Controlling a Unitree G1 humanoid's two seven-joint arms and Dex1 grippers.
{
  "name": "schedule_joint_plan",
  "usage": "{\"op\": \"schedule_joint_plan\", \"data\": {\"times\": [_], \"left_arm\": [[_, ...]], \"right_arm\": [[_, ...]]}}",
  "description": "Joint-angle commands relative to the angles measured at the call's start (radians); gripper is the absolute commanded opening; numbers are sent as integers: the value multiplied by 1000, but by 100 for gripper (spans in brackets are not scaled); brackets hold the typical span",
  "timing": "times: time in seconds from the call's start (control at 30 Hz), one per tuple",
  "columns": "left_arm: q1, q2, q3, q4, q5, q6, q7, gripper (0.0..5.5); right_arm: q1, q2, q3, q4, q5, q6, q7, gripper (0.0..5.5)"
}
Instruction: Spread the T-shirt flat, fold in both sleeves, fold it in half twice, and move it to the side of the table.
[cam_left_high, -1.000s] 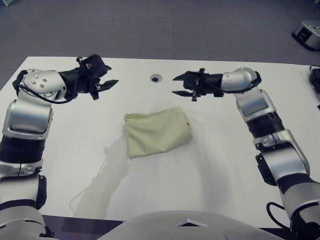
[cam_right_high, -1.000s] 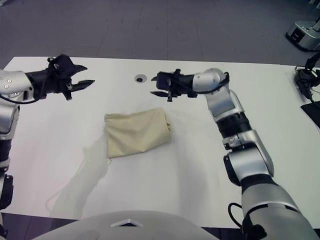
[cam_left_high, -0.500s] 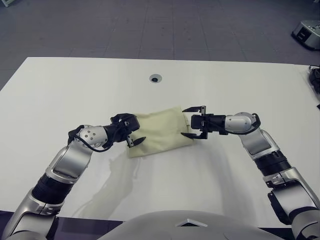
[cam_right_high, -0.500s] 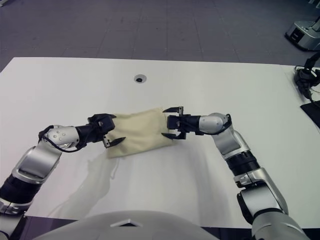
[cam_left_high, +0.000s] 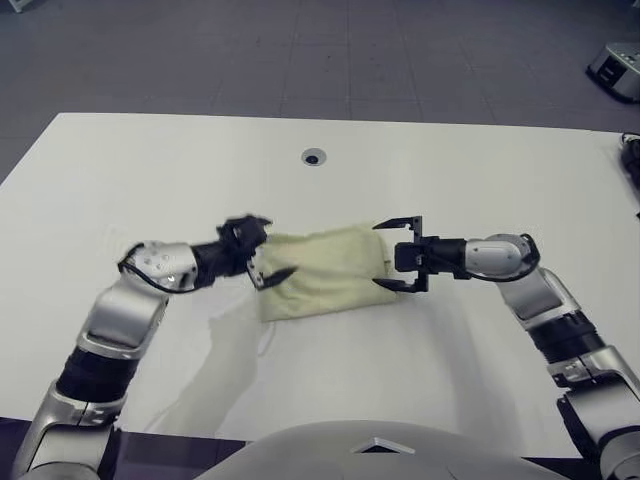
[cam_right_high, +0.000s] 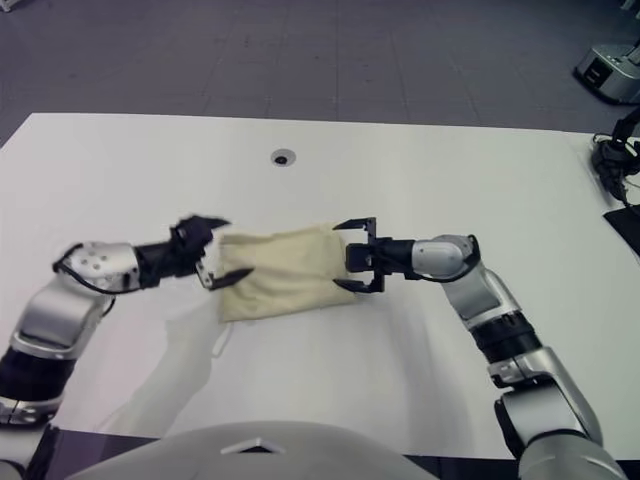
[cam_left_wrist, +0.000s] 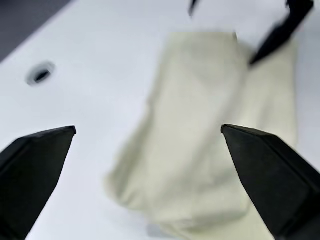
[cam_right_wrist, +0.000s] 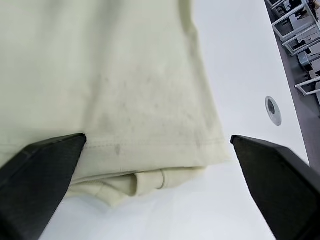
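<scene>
- The bench (cam_left_high: 150, 160) carries the folded T-shirt (cam_left_high: 325, 272), a compact pale-yellow packet lying between the two sets of jaws
- The left jaws gape wide at the packet's left edge and the right jaws gape wide across its right edge; neither grips cloth
- Folding looks done, so the step in hand is likely the move to the bench's side; next, both jaws must close on opposite edges, catching every layer, then travel together
- A cable hole (cam_left_high: 314, 157) sits beyond the jaws, well apart from the cloth
- The right wrist view brings out the stitched hem (cam_right_wrist: 150, 149) and a tucked layer (cam_right_wrist: 147, 181) poking out, too fine for the head views
</scene>
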Motion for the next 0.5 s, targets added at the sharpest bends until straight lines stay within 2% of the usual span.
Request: {"op": "schedule_joint_plan", "data": {"times": [0.03,0.17,0.2,0.27,0.33,0.5], "left_arm": [[-85,46,210,-101,-197,131,-7,540],[-2,131,332,-117,-205,158,-1,540],[21,142,349,-119,-202,157,2,540],[57,132,361,-114,-188,159,43,540],[58,113,345,-107,-180,153,80,540],[-5,83,303,-62,-183,148,128,540]], "right_arm": [[213,-181,-74,-186,42,119,91,538],[276,-312,-224,-390,214,312,179,538],[267,-323,-245,-429,256,360,195,538],[144,-262,-258,-494,412,526,192,538],[78,-200,-238,-515,501,622,177,538],[88,-97,-105,-466,465,610,147,538]]}}
